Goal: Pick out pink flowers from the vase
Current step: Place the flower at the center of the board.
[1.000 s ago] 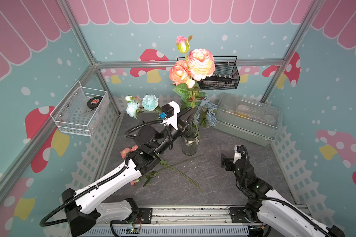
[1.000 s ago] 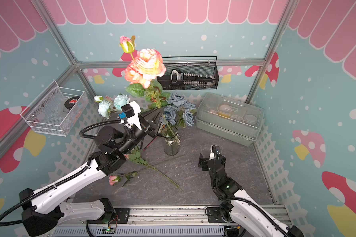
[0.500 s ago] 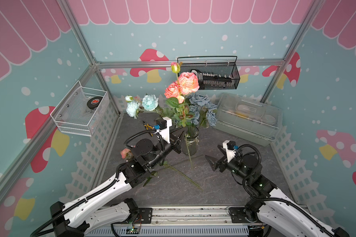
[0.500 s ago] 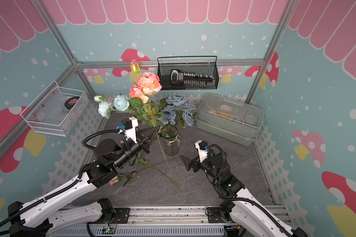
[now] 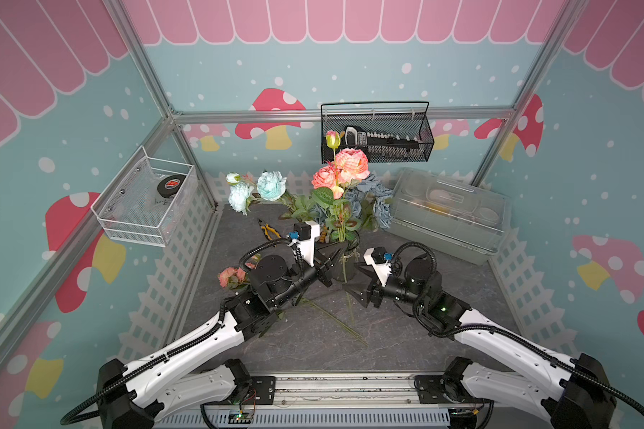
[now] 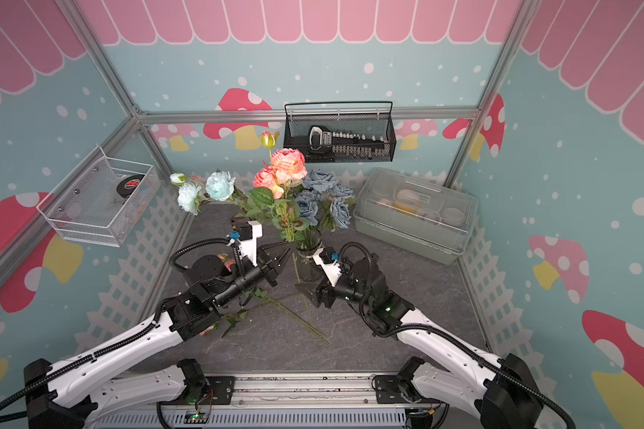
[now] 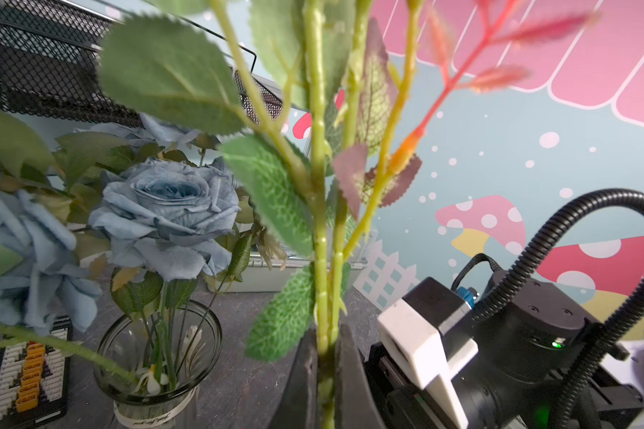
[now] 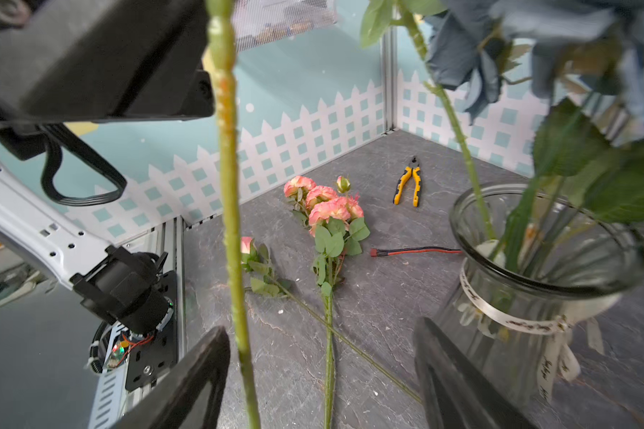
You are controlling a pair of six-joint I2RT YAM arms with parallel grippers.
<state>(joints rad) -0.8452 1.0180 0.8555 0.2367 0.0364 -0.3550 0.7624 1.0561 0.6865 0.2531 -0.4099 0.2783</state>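
My left gripper (image 5: 337, 256) (image 6: 283, 256) (image 7: 326, 356) is shut on the green stem (image 7: 318, 223) of a spray of pink flowers (image 5: 344, 171) (image 6: 285, 167) and holds it upright beside the vase (image 5: 344, 260) (image 6: 309, 260) (image 7: 157, 341). The stem's lower end (image 8: 231, 223) hangs outside the vase, between the fingers of my open right gripper (image 5: 350, 276) (image 8: 320, 334); it is close to one finger, and I cannot tell whether it touches. More pink flowers (image 8: 328, 208) (image 5: 231, 276) and a single pink rose (image 8: 247, 245) lie on the table to the left. The vase (image 8: 536, 297) still holds other stems.
Pale aqua blooms (image 5: 261, 187) and grey-blue roses (image 5: 372, 193) stand in the vase. Yellow pliers (image 5: 266, 230) and a red-black cable (image 8: 417, 251) lie behind it. A clear lidded box (image 5: 447, 211) sits back right. Wire baskets hang on the back wall (image 5: 376, 137) and the left wall (image 5: 145, 200).
My left gripper has come down and forward with the pink spray. My right arm has swung in beside the vase, and its jaws now stand narrower, on either side of the hanging stem.
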